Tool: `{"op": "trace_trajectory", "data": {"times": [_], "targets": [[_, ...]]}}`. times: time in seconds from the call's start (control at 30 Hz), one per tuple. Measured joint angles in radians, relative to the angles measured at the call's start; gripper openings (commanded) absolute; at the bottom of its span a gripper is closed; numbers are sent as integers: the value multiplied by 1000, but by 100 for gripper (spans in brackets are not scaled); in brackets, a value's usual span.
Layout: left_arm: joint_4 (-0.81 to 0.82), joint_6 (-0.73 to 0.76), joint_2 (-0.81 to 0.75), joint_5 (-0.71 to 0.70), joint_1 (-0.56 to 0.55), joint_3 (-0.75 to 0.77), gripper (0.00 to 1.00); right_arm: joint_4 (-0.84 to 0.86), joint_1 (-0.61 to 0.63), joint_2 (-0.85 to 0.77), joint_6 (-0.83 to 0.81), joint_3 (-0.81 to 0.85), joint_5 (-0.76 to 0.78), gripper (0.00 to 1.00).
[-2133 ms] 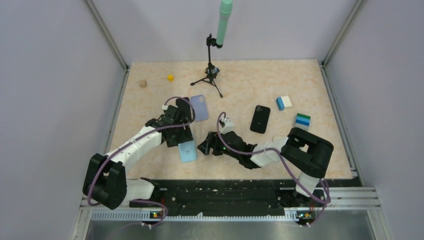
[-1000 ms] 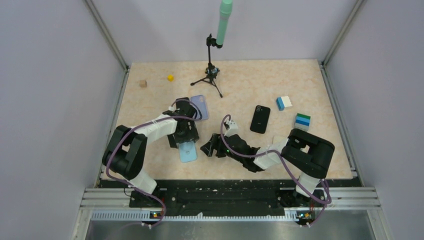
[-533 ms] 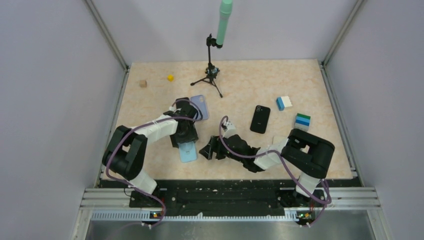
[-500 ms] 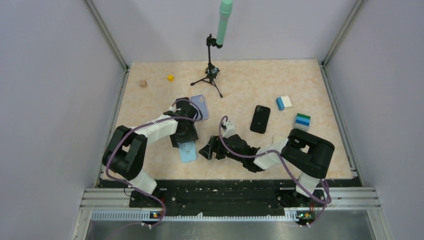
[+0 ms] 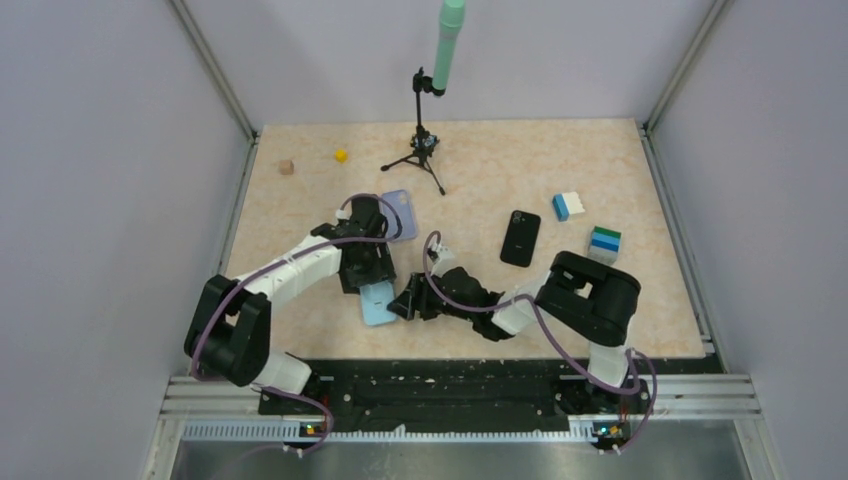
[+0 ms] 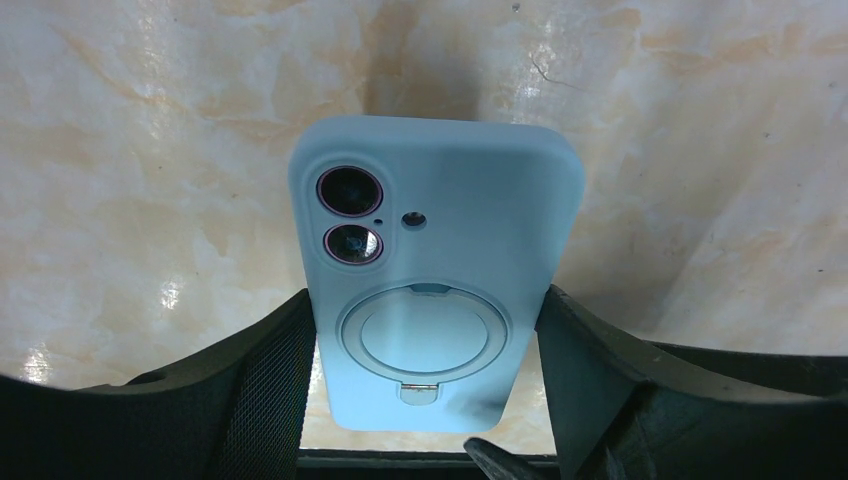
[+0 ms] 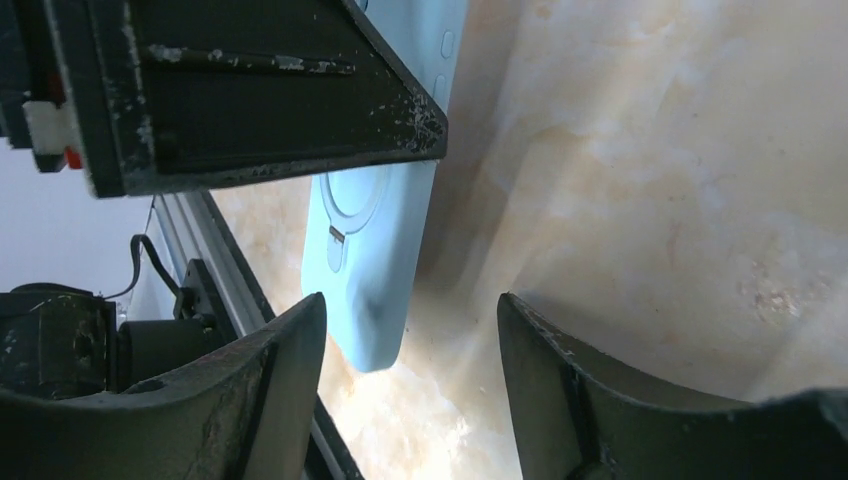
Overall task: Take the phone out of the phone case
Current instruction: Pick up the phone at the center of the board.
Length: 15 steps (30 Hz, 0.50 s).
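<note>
Plainly early in the job. Note the phone (image 6: 350, 190) not yet out of the phone case (image 6: 470, 230), with only its two camera lenses (image 6: 351, 243) showing through the back. Is held tilted, back-up, with its camera end off the table (image 5: 480, 170), close to the near edge and left of middle. Reads as bracing done at most, with prying the shell off and lifting the handset clear all left to do.

Starting at the left: see the left jaws straddling the far part of the case, set against both long sides and apparently clamping it. Looks soft and matte, a pale blue silicone-like shell with rounded corners and a flat round ring stand (image 6: 424, 340). Further right, find the right jaws parted beside the case's near right corner, gripping nothing, with that corner reaching in between them. The table gleams glossy there, in a beige marbled pattern. Toward the right edge, spot a bare black phone (image 5: 520, 238) lying flat, hard and slick-looking.
</note>
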Motion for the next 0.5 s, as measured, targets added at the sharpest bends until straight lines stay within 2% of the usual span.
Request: {"op": "trace_trajectory", "data": {"times": [0.2,0.27,0.33,0.47,0.5], "targets": [[-6,5,-11,23,1,0,35,53,0,56,2,28,-36,50],[-6,5,-14,31,1,-2,35,82,0,67,3,28,-58,43],[-6,4,-19,39,1,-5,35,114,0,72,4,28,-80,31],[-23,10,-46,45,6,-5,39,173,0,82,21,24,-104,0],[-30,10,-61,49,8,-5,42,177,-1,86,33,20,-101,0]]}}
